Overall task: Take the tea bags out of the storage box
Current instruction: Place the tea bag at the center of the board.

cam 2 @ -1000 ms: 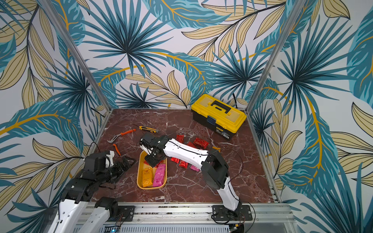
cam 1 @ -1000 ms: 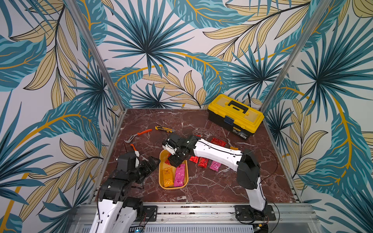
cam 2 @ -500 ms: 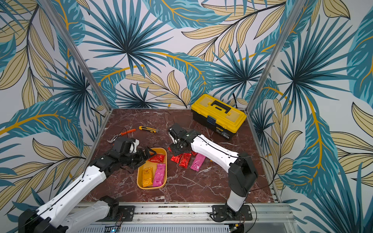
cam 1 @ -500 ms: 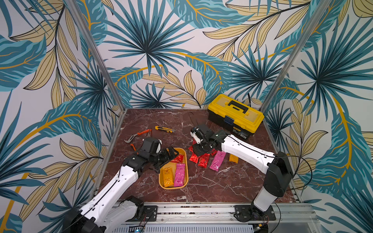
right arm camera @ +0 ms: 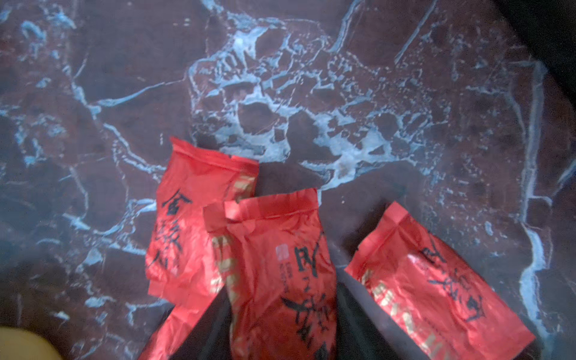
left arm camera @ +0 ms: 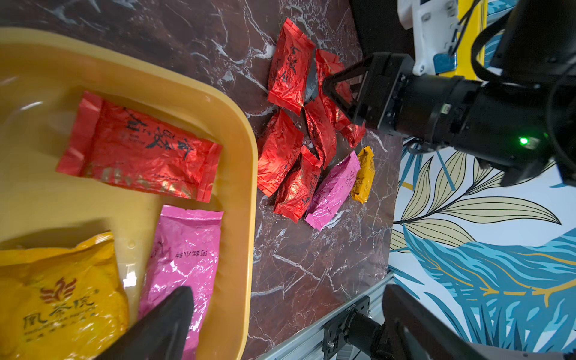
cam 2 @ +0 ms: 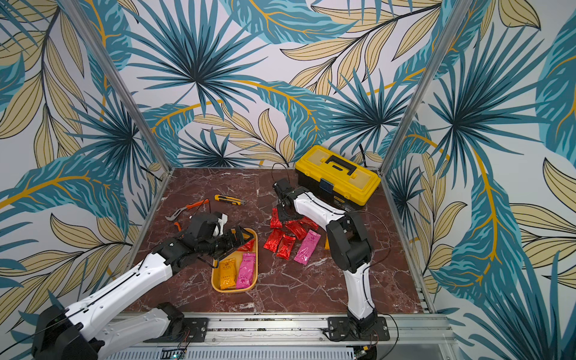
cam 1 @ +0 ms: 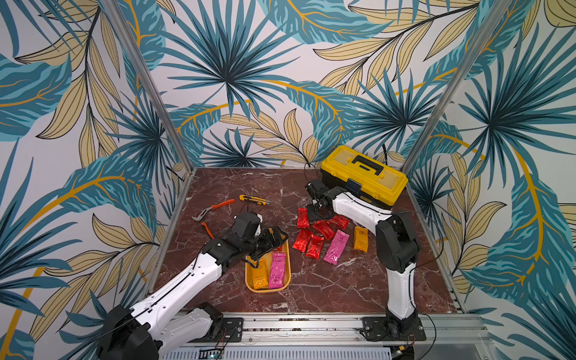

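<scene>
Mustard-yellow storage box (cam 1: 268, 290) sits near the front of the marble table (cam 1: 327, 290) with three tea bags (cam 1: 260, 274) inside (orange and pink side by side at the near end, a red one at the far end). Over that far end hangs the left gripper (cam 1: 277, 241), jaws spread wide and gripping nothing. Beyond it, toward the right arm's side, the loose sachets lie clustered on the marble (reds, one pink, one orange). At the cluster's far end the right gripper (cam 1: 318, 212) has its jaws about half closed on a red sachet (right arm camera: 280, 265), with the toolbox (cam 1: 364, 177) just behind.
</scene>
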You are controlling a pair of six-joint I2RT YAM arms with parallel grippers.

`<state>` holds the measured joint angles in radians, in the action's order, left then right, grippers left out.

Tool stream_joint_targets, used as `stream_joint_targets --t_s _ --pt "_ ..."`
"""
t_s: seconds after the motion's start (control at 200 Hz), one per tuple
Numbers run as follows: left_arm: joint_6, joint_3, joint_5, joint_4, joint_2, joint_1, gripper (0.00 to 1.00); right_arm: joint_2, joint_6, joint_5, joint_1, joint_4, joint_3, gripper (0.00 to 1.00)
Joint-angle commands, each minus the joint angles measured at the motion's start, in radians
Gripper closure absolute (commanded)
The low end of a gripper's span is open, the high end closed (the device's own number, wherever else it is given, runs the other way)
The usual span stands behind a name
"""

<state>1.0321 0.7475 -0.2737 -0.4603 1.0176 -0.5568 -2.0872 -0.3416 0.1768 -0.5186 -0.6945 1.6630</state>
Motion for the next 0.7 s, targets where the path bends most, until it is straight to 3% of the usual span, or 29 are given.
stream_joint_targets --t_s 0.0,0.27,0.696 --pt "0.022 -0.052 0.036 -0.017 -0.059 -0.001 0.0 -0.023 -0.041 0.031 0.017 0.006 0.039 0.48" --pt "0.018 -0.072 0.078 -0.078 -0.126 0.002 0.0 -0.056 -0.045 0.03 0.029 0.007 0.064 0.46" --pt "-0.137 0.069 0.238 -0.415 -0.155 0.005 0.0 -0.049 -0.036 0.027 0.034 0.007 0.063 0.37"
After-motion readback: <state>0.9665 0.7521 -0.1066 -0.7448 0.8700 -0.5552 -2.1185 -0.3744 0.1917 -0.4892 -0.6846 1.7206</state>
